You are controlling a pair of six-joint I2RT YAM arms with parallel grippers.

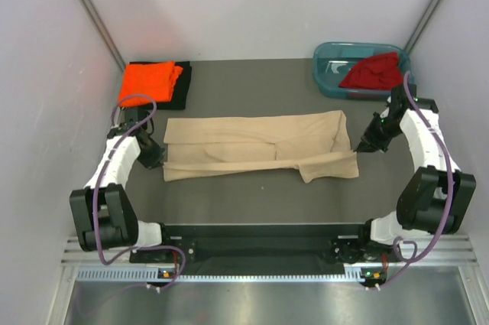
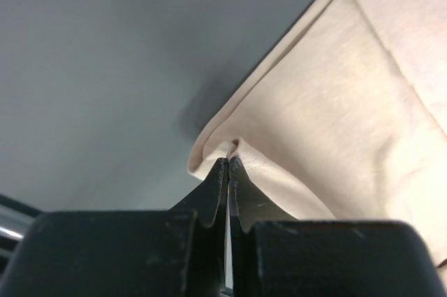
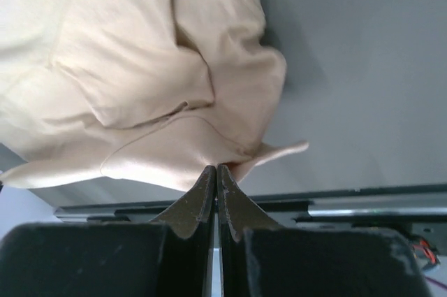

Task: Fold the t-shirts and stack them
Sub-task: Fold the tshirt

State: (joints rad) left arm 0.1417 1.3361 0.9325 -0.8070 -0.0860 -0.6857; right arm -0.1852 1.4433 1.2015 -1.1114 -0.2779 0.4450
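The beige t-shirt [image 1: 260,145] lies across the middle of the table as a long strip, folded lengthwise. My left gripper [image 1: 158,158] is shut on its near left corner, and the cloth [image 2: 335,101] puckers at the closed tips [image 2: 229,161]. My right gripper [image 1: 359,147] is shut on the shirt's right end, where bunched cloth [image 3: 140,66] meets the closed tips [image 3: 216,168]. A folded orange t-shirt [image 1: 150,80] rests on a black t-shirt [image 1: 183,89] at the back left. The dark red t-shirt [image 1: 373,71] lies crumpled in the tub.
A teal plastic tub [image 1: 328,57] stands at the back right, just behind my right arm. White walls close in the table on the left, right and back. A metal rail [image 1: 252,252] with the arm bases runs along the near edge.
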